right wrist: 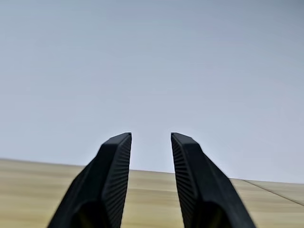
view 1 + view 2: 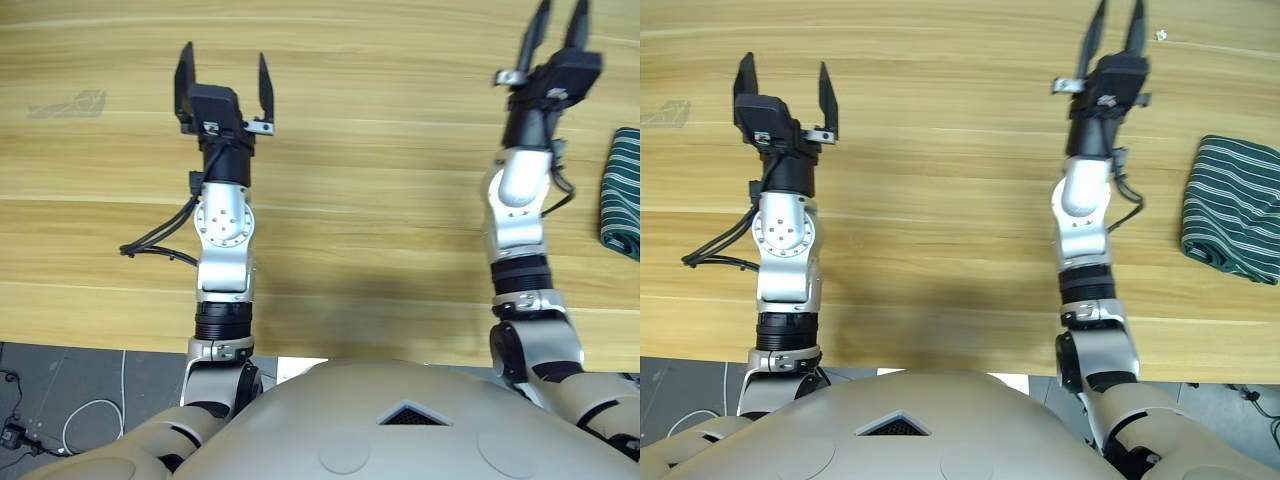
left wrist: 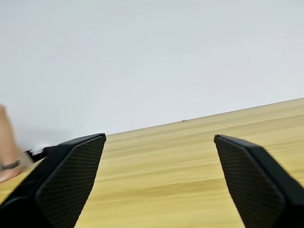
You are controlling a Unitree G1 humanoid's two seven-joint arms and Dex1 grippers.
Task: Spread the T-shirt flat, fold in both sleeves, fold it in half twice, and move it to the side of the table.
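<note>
The T-shirt (image 2: 1233, 209), dark green with thin white stripes, lies folded into a compact bundle at the right side of the wooden table (image 2: 940, 200). My right gripper (image 2: 1116, 22) is raised over the table to the left of the bundle and farther back, open with a narrow gap and nothing between its fingers (image 1: 114, 180). My left gripper (image 2: 224, 73) is held above the left part of the table, far from the shirt, open wide and empty. Its fingers (image 3: 71, 180) frame bare wood in the left wrist view.
A small white speck (image 2: 1160, 35) lies on the wood near the right gripper. A faint grey mark (image 2: 70, 103) shows on the table at far left. Cables (image 2: 155, 240) hang beside my left forearm. The table's near edge runs just in front of me.
</note>
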